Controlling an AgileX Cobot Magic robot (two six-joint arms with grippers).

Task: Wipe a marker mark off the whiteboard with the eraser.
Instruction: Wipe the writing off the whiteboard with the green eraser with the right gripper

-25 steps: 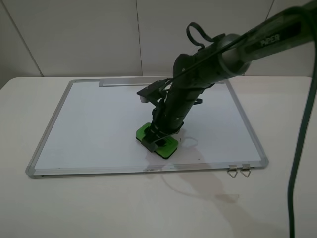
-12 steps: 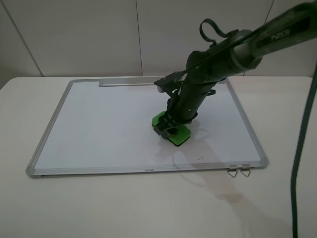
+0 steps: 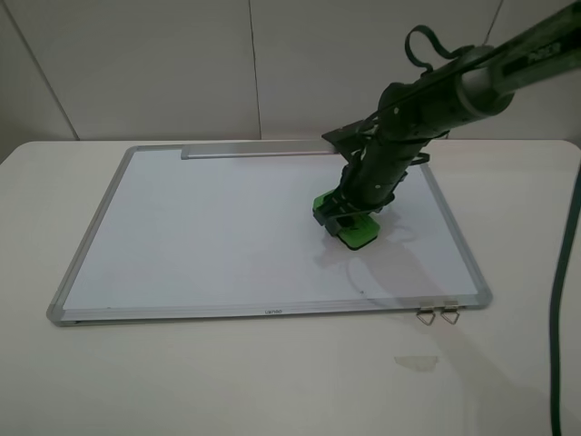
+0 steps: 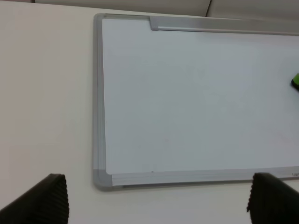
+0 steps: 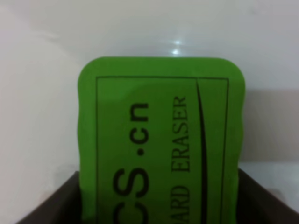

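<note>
The whiteboard (image 3: 209, 227) lies flat on the table, its white face bare. No black scribble shows anywhere on it, only a tiny speck near the front frame. My right gripper (image 3: 350, 214) is shut on the green eraser (image 3: 357, 232) and presses it on the board's right half. Up close, the eraser (image 5: 161, 140) with black lettering fills the right wrist view over the white board (image 5: 140, 28), dark fingers (image 5: 58, 203) at its sides. My left gripper (image 4: 159, 205) stands open above the table near the board's corner (image 4: 100, 177); the eraser's edge (image 4: 295, 82) peeks in there.
A metal tray strip (image 3: 245, 152) runs along the board's far edge. Two binder clips (image 3: 438, 314) lie by the front right corner, with a small pale scrap (image 3: 416, 362) on the table nearby. A dark green cable (image 3: 565, 309) hangs at the right.
My right arm has swept the eraser across the board from the front middle toward the right and farther back. No mark shows on the wiped path.
</note>
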